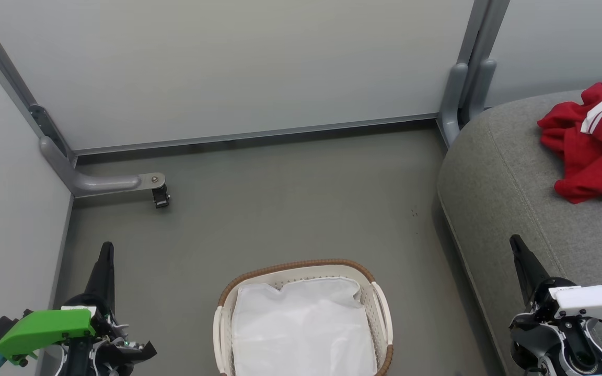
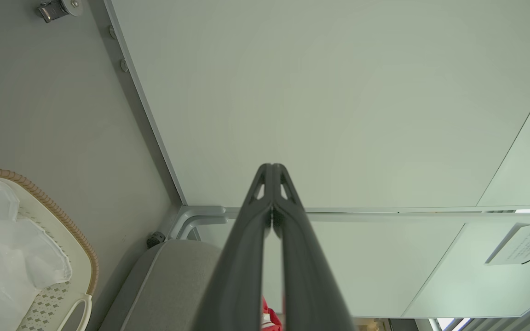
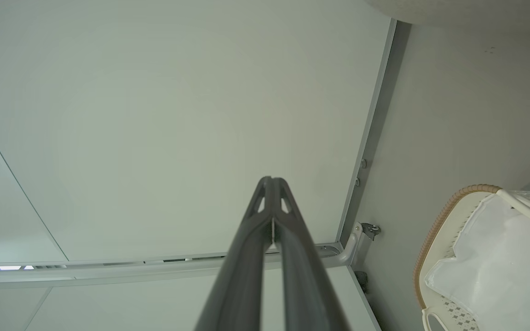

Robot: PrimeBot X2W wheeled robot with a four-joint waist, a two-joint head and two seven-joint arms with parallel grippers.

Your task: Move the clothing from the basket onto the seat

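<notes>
- A grey floor (image 1: pixel 280 198) is walled in by pale partition panels (image 1: pixel 228 62) on grey metal feet, one with a small caster (image 1: pixel 161 197).
- The clothing (image 1: pixel 588 151) lies on the seat (image 1: pixel 499 172) at the head view's right edge. It is a crumpled red heap with white trim and no clear long axis, partly cut off by the frame.
- The basket (image 1: pixel 301 265) stands on the floor between the two arms, with its brown rim towards the panels. Inside it lies a white sheet (image 1: pixel 301 324).
- The left end effector (image 1: pixel 106 250) points up the view with its fingers pressed together, gripping nothing and touching nothing.
- The right end effector (image 1: pixel 515 243) is likewise closed and empty, near the seat's front edge.
- The left wrist view adds a sliver of red low between the fingers, the seat's rounded corner and a paper label (image 2: pixel 518 243) on a panel.
- The right wrist view looks at the basket from its other side.
</notes>
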